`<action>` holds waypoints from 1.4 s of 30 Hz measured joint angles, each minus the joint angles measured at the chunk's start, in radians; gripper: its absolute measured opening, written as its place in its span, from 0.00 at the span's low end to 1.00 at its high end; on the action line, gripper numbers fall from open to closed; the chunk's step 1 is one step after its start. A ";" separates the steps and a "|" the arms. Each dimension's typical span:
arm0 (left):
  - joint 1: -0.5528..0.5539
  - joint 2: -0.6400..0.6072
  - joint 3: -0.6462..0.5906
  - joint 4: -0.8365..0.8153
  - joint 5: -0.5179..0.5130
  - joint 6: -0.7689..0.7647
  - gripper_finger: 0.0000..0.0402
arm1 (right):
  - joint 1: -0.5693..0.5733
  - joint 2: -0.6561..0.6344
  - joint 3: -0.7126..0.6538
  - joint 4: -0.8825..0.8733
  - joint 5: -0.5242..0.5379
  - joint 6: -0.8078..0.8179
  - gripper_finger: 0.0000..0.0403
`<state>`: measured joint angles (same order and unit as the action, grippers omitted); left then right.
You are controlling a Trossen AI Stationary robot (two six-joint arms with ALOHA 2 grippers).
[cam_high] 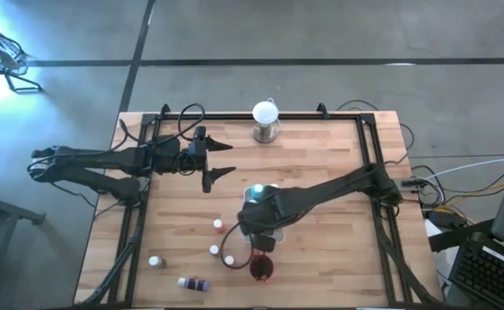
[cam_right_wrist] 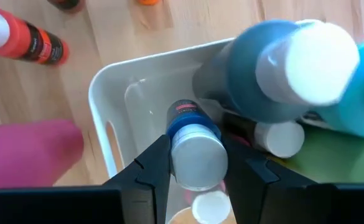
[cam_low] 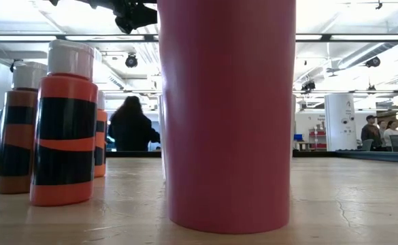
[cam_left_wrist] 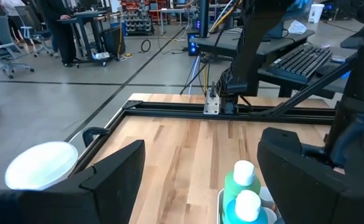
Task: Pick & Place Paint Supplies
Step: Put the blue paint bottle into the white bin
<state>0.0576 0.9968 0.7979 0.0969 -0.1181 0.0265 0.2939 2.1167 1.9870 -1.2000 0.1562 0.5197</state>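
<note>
Crowding inside the white tray (cam_right_wrist: 107,99) is what I am watching most closely right now. My right gripper (cam_right_wrist: 197,163) is clamping a dark blue bottle with a white cap (cam_right_wrist: 197,149) between its fingers and is hanging directly over the tray's open corner. Other bottles are already standing in there: a big blue one (cam_right_wrist: 262,74) at the top, a teal one (cam_right_wrist: 362,106) beside it, and a green one (cam_right_wrist: 318,155) below. If I am letting go from here, the held bottle may be landing on those caps instead of the tray floor, and it could be rolling or tipping out over the wall. The wrist view shows little free room, so I am judging the gap as tight.

A pink cup (cam_high: 262,267) is standing just beside the tray, near my right arm. Any swing as I am pulling away could be knocking it over. Loose supplies are sitting on the table (cam_high: 338,250): an orange bottle (cam_low: 64,126) and a brown one (cam_low: 20,133) upright near the cup in the low view, and a purple bottle (cam_high: 196,282) lying on its side at the near edge, where a nudge could be sending it off.

My left gripper (cam_high: 219,160) is waiting with its jaws wide apart, holding nothing, well apart from the tray and close to the white globe (cam_high: 265,114).
</note>
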 joint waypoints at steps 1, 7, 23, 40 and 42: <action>0.000 0.000 0.000 0.000 0.000 0.000 0.78 | -0.003 0.012 0.019 -0.014 0.000 -0.007 0.28; 0.000 0.000 0.000 -0.002 0.000 0.009 0.78 | -0.018 0.056 0.064 -0.083 -0.038 -0.041 0.28; 0.000 0.000 0.000 -0.009 0.000 0.027 0.78 | -0.043 0.054 0.051 -0.060 -0.053 -0.101 0.28; 0.000 0.000 0.000 -0.008 0.000 0.024 0.78 | -0.048 0.052 -0.005 -0.013 -0.061 -0.064 0.28; 0.000 0.000 0.000 -0.005 0.000 0.024 0.78 | -0.050 0.052 -0.011 -0.010 -0.062 -0.064 0.28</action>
<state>0.0574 0.9970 0.7979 0.0914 -0.1177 0.0502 0.2443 2.1689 1.9757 -1.2102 0.0941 0.4556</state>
